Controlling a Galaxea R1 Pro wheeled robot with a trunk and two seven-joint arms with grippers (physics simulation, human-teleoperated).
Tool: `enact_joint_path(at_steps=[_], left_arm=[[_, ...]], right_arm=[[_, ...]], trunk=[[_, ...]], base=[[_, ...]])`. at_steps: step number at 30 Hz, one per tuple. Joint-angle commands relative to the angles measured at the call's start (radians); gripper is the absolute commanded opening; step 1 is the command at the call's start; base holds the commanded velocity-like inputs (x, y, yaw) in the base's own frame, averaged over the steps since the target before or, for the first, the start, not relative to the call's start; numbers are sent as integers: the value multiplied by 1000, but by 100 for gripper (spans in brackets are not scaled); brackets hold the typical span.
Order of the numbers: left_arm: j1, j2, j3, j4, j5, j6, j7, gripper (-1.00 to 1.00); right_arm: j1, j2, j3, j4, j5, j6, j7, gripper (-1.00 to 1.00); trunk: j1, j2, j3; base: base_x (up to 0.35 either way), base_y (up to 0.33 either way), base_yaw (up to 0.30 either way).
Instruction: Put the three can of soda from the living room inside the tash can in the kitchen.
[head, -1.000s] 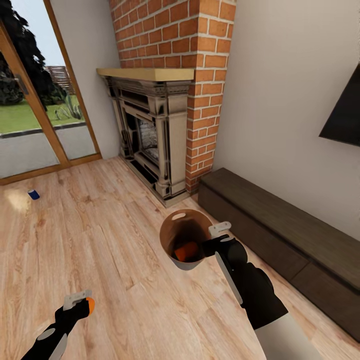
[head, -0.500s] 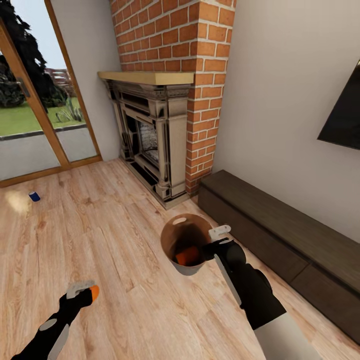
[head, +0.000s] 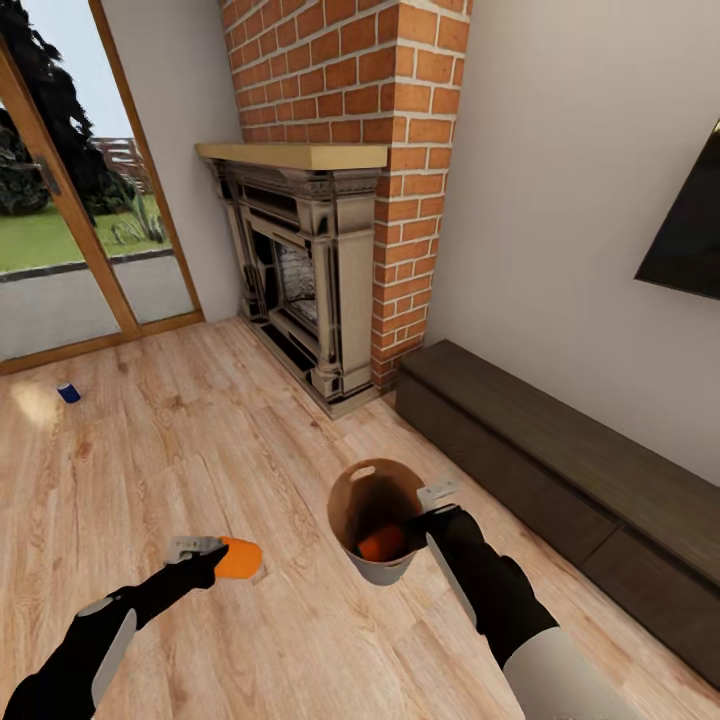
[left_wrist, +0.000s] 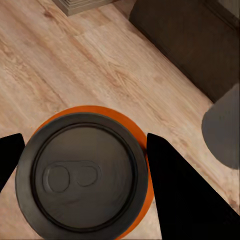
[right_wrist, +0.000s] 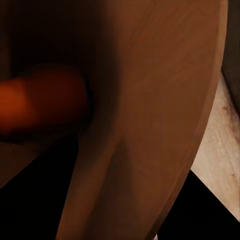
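Swinging inward since a second ago, the left gripper (head: 212, 553) has carried its orange can (head: 238, 558) toward the trash can (head: 362, 490); its jaws are clamped on that can; the right gripper (head: 432, 505) holds the bin's rim above the floor (head: 150, 450), a second orange can (head: 381, 543) inside; the blue can (head: 67, 392) lies far off by the glass door (head: 60, 250).

I see an orange soda can (left_wrist: 82, 172) end-on, grey top facing me, clamped between the left pincer (left_wrist: 80, 175) fingers (left_wrist: 185, 200). Wood floor (left_wrist: 75, 65) beyond, grey bin wall (left_wrist: 225, 132) nearby.
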Motion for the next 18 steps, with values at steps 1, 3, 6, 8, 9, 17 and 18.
enact_joint_path(at_steps=[1, 3, 6, 8, 9, 17, 18], left_arm=[[0, 0, 2, -29, -3, 35, -36, -100], [0, 0, 7, -75, -3, 92, -82, -100], [0, 0, 9, -103, -2, 134, -124, -100], [0, 0, 13, -121, -2, 153, -176, -100], [0, 0, 16, -126, -2, 158, -196, -100], [0, 0, 88, -204, -1, 305, -381, -100], [0, 0, 99, -219, -1, 326, -411, -100]], right_arm=[[-1, 0, 0, 12, -2, -4, 2, -100], [-1, 0, 1, 43, -1, -8, 2, -100], [-1, 0, 1, 72, 0, -36, 1, -100], [-2, 0, 1, 97, 1, -60, 0, -100], [-2, 0, 1, 106, 2, -66, -1, -100], [-2, 0, 2, 142, 3, -86, -1, -100], [-2, 1, 2, 149, 3, -89, -1, -100]], trunk=[[0, 0, 0], [0, 0, 0], [0, 0, 0], [0, 0, 0], [0, 0, 0], [0, 0, 0], [0, 0, 0]], base=[[0, 0, 0], [0, 0, 0], [0, 0, 0], [0, 0, 0], [0, 0, 0], [0, 0, 0], [0, 0, 0]])
